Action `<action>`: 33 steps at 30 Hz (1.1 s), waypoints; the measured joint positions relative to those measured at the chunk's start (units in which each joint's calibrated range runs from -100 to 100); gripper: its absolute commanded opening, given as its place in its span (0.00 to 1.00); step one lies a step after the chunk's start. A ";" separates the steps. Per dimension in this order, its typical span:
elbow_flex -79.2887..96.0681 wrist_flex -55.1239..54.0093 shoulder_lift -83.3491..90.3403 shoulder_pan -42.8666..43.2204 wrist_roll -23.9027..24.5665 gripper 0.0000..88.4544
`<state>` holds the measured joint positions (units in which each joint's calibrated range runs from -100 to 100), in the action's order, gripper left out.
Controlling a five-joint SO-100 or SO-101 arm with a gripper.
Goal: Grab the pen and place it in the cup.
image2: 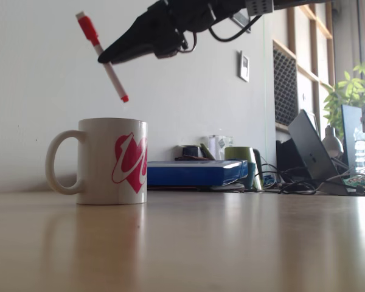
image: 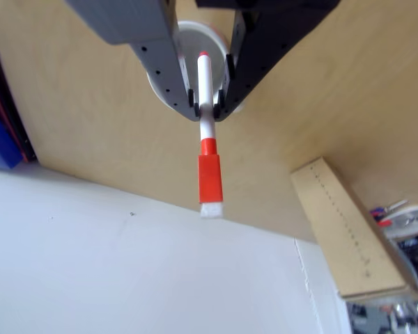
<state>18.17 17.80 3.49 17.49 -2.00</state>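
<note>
- Upper left of the fixed view: gripper (image2: pixel 109 59) clamped on the pen (image2: pixel 101 56), tilted, tip down above the cup (image2: pixel 112 161) (a handled mug).
- Grab done; lowering and release remain.

Pen (image2: pixel 101 53): slim white marker, orange-red cap section with a white end, small orange-red tip. Held clear of the table, tilted, cap end up and to the left in the fixed view, tip down and to the right. Clamped at mid-barrel between the gripper (image2: pixel 107 59) fingers. Tip poised above the cup opening, not inside it. In the other view, pen (image: pixel 207 132) seen lengthwise, cap end nearest the camera, tip over the white rim below.

Cup (image2: pixel 112 160): white ceramic mug with a handle on the left in the fixed view and a pink-red swirl mark on its side. Upright on the wooden table. In the other view, rim (image: pixel 195 31) partly hidden behind the fingers.
</note>
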 measured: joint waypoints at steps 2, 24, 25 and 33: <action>0.89 -2.63 0.00 -0.37 1.17 0.01; 25.89 -32.03 -0.08 -3.39 3.08 0.02; 25.98 -32.29 -0.08 -3.39 3.08 0.02; 26.15 -32.46 -0.34 -3.39 3.08 0.11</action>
<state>44.33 -14.66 3.16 14.10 1.07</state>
